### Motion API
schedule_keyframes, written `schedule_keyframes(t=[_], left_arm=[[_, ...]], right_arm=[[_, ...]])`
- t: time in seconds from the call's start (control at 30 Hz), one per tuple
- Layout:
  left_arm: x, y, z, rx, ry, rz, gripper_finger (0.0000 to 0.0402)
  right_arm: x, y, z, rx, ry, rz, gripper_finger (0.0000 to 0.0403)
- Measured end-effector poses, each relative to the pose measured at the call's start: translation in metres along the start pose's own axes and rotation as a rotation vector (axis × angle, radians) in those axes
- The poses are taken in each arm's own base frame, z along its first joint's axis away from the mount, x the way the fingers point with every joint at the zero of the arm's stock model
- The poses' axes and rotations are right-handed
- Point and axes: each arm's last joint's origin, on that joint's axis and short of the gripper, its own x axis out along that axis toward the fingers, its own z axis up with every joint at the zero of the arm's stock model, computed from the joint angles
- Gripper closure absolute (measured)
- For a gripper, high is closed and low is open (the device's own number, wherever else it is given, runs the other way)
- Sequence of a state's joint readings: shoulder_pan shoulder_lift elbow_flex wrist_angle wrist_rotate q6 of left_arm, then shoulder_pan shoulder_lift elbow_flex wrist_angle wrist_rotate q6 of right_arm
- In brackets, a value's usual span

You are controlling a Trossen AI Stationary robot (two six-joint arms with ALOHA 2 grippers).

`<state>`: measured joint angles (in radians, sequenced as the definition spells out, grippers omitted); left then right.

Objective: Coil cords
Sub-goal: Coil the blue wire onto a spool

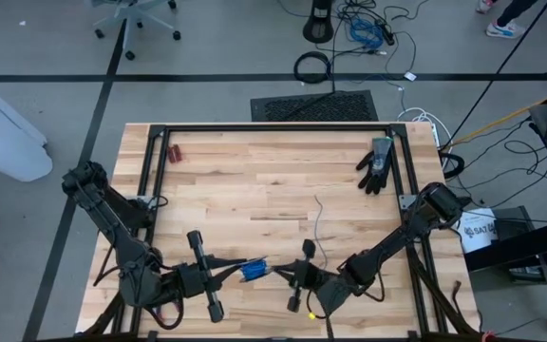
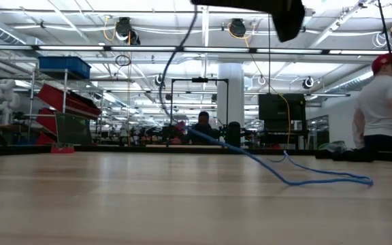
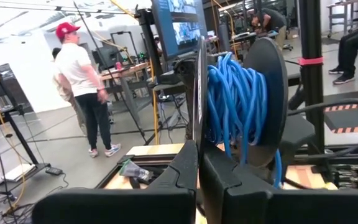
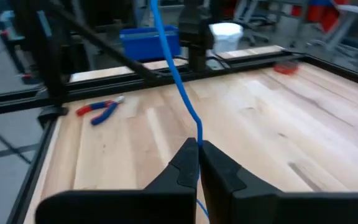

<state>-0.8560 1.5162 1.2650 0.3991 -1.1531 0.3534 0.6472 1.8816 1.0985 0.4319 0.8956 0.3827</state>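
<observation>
At the near edge of the pale wooden table (image 1: 254,190), my left gripper (image 1: 224,269) is clenched on the dark rim of a spool of thin bright blue cable (image 1: 253,270), wound beyond its closed fingers (image 3: 188,171). Just to its right, my right gripper (image 1: 291,275) pinches the same cable's loose strand (image 4: 178,81) tight. Farther right, near the far corner, lies a black glove (image 1: 376,165).
</observation>
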Motion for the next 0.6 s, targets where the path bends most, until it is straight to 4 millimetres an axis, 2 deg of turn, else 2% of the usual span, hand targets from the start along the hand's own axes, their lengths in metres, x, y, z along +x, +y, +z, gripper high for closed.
schedule_keyframes(t=[0.17,0.43,0.6], left_arm=[[-0.009,-0.001,0.003,-0.006,-0.005,-0.024,0.0395],[-0.016,-0.003,0.004,0.016,-0.004,-0.05,0.0395],[-0.016,-0.005,-0.003,0.098,0.029,-0.062,0.0395]], right_arm=[[-0.022,0.005,0.006,0.029,-0.014,-0.054,0.0402],[-0.064,0.013,0.041,0.061,-0.129,-0.077,0.0403],[-0.087,0.02,0.053,0.047,-0.187,-0.08,0.0403]])
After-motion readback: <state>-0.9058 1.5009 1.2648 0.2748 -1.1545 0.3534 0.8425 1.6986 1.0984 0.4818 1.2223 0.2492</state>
